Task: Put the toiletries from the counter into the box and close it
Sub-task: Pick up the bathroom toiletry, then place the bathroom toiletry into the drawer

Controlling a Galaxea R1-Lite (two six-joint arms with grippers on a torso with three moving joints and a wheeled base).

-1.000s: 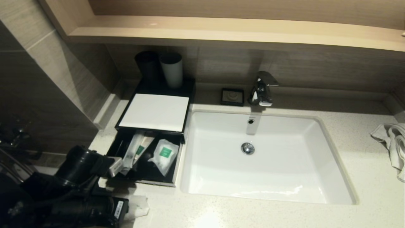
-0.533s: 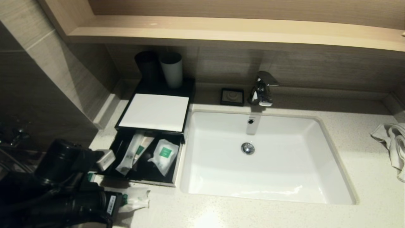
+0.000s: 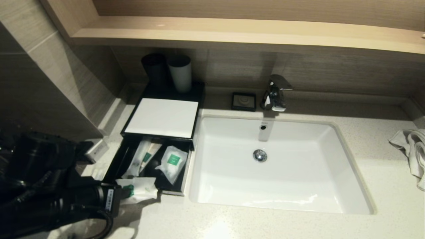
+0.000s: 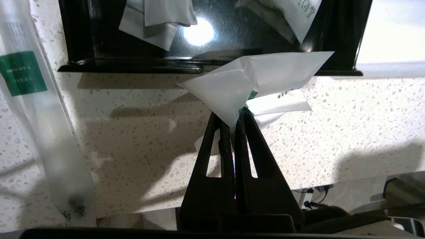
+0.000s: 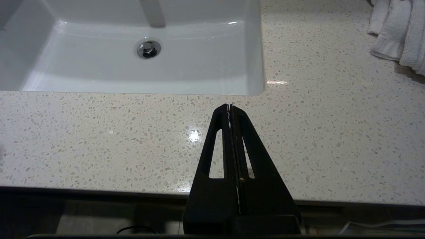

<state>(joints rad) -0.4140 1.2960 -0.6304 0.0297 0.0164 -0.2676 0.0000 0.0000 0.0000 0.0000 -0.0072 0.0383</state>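
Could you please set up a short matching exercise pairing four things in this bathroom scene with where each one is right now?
Things:
1. small packet
2. long packet
3. towel
4. soap dish

Places:
A. lying on the counter left of the open drawer
B. beside the tap
C. pinched in the left tool
D. counter's far right

Pairs: 1-C, 2-A, 3-D, 4-B

Counter point(image 5: 99, 132): glossy speckled stone. Box point(image 4: 212, 36): glossy black inside. Packets point(image 4: 255, 76): translucent, probably plastic. Towel point(image 5: 398, 30): rough cloth. Shelf point(image 3: 232, 30): matt wood. Tap point(image 3: 275, 93): shiny metal.
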